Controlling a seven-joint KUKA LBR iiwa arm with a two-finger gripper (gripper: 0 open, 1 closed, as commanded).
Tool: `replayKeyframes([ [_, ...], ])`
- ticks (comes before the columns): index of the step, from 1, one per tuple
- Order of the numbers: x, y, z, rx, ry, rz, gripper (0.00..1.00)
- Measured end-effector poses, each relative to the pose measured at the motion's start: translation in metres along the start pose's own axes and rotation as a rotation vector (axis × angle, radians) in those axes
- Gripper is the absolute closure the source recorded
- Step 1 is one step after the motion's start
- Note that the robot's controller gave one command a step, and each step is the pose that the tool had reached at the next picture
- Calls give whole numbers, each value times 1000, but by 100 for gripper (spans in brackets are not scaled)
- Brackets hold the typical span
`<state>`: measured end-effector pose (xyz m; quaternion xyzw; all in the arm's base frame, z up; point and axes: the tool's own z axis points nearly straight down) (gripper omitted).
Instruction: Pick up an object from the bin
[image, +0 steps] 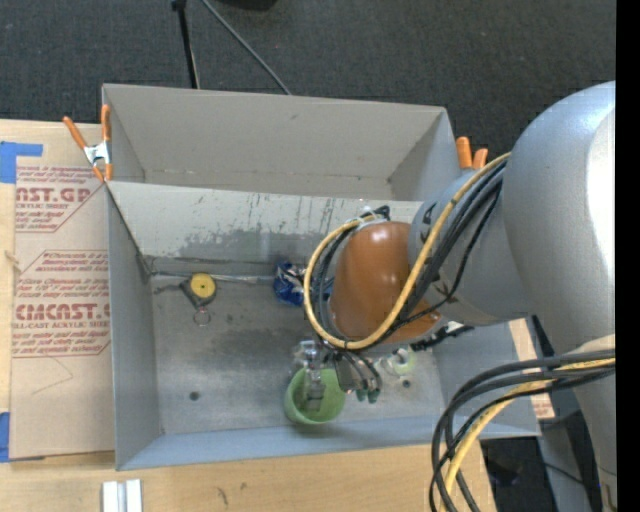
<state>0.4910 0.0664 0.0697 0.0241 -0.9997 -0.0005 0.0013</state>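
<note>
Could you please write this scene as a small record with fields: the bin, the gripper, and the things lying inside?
container: grey metal bin
robot: gripper low near the front wall, over a green round cup
left: small yellow round disc on the floor
middle: small blue thing, partly behind the arm
right of gripper: small white and green piece

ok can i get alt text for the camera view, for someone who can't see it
The arm's gripper is down at a round green cup-like thing by the near wall of the grey metal bin. A small yellow disc lies on the floor at the view's left, a blue thing further back, and a small white piece at the right.
</note>
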Motion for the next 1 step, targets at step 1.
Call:
replayKeyframes([
  [1,-59,-2,-189,1,-16,-56,100],
])
